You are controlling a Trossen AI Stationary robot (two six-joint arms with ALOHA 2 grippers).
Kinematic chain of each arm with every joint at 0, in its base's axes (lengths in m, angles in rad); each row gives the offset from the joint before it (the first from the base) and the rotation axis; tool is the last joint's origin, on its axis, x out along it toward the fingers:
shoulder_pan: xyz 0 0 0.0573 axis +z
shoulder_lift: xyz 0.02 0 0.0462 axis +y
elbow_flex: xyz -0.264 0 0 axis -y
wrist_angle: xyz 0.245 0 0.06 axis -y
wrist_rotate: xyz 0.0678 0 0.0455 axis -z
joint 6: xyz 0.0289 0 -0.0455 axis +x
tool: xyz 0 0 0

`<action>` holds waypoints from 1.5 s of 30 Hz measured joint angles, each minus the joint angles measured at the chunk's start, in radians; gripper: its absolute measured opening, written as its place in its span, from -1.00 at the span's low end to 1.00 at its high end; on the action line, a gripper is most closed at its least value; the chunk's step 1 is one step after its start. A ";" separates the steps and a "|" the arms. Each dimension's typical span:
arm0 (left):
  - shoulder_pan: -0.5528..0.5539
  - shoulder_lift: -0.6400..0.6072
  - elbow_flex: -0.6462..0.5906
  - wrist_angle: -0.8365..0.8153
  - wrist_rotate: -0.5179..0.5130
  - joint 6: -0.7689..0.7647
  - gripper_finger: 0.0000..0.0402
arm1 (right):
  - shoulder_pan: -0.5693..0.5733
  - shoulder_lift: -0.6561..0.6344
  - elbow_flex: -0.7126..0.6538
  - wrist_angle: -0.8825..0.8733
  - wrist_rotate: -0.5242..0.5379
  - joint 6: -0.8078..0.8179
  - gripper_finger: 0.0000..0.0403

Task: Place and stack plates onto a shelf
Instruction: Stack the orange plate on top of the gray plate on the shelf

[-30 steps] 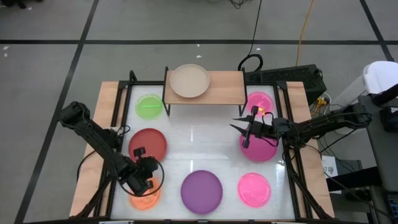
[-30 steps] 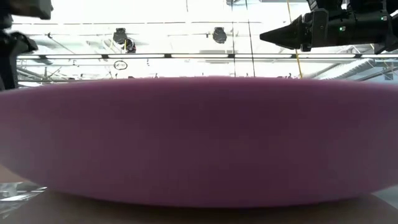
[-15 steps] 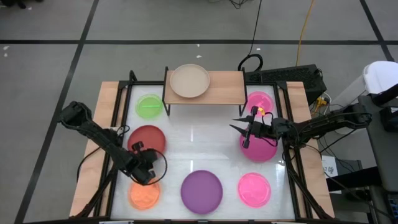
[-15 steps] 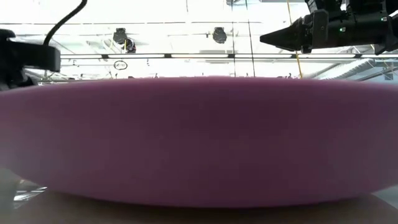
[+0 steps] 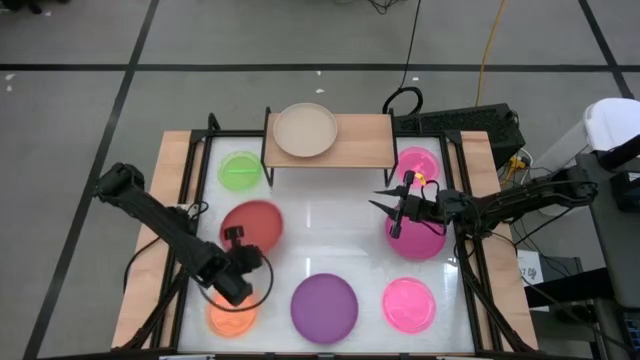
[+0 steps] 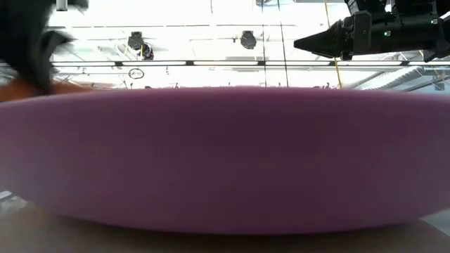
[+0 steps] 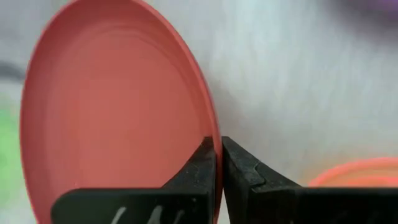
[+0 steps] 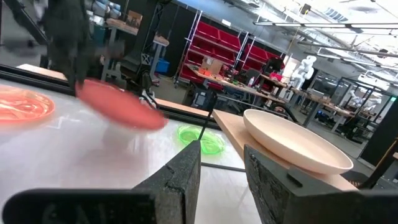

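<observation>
Plate [image 7: 118,112] rim between left jaws

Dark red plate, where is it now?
High view: the dark red plate is on the table's left, pinched at its rim by the left gripper, between the green plate and orange plate.

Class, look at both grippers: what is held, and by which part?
The left gripper pinches the dark red plate by its rim; the right gripper holds nothing.

A: any readable text, labels, brands or numbers in any view?
B: none. nothing legible on the table, the arms or in the room behind.
</observation>
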 joint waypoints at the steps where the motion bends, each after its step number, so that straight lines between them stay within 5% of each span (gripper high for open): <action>1: 0.000 0.000 0.052 -0.037 -0.061 0.052 -0.95 | 0.000 0.000 0.000 0.000 0.000 0.000 -0.48; 7: 0.030 -0.001 0.281 -0.117 -0.469 0.467 -0.95 | 0.000 0.000 0.000 0.001 0.000 0.000 -0.48; 12: 0.177 -0.001 0.362 -0.106 -0.580 0.854 -0.95 | 0.000 0.000 0.000 0.000 0.000 0.001 -0.48; 16: 0.379 -0.001 0.380 0.007 -0.512 1.131 -0.93 | 0.000 0.000 0.000 0.000 -0.001 0.003 -0.48; 21: 0.615 0.000 0.378 0.236 -0.252 1.384 -0.90 | 0.000 0.000 0.000 -0.001 -0.001 0.025 -0.48; 26: 0.769 0.000 0.378 0.397 -0.054 1.489 -0.89 | 0.000 0.000 0.000 -0.005 -0.001 0.022 -0.48; 30: 0.855 0.002 0.378 0.415 0.066 1.432 -0.89 | 0.000 0.000 0.000 -0.010 -0.001 0.020 -0.48; 40: 0.922 0.104 0.340 0.409 0.067 1.385 -0.85 | 0.000 0.000 0.000 -0.019 -0.001 0.019 -0.48; 45: 0.921 0.132 0.339 0.414 0.054 1.376 -0.59 | 0.000 0.000 0.000 -0.015 -0.001 0.019 -0.48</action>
